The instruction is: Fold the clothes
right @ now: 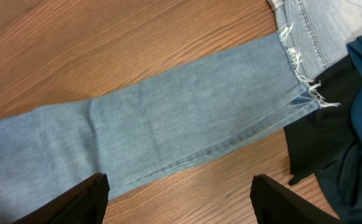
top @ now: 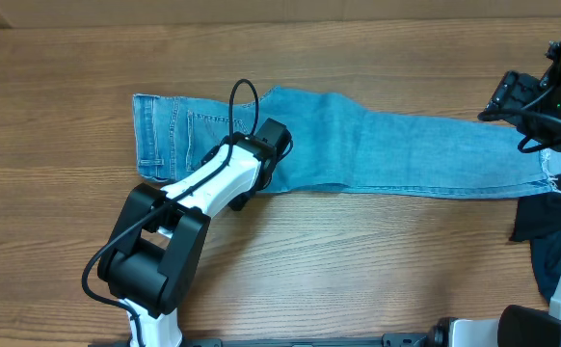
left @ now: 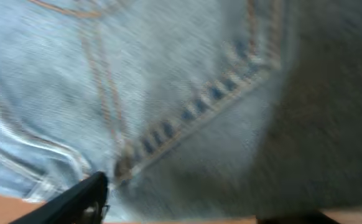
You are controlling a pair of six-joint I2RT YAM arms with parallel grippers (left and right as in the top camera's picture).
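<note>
The jeans lie flat across the table's middle, waist toward the left edge, frayed hems at the right edge, legs apparently stacked: lengthwise fold judged done, crosswise folds left. Your left gripper sits close over the waist end, jaws open, whether moving untellable; your right gripper hovers released near the hems. No containers show; a dark garment lies at the right edge.

free: bare table front and back | blocked: jeans mid-table, dark garment right

Jeans blurred close-up, perhaps seat.
</note>
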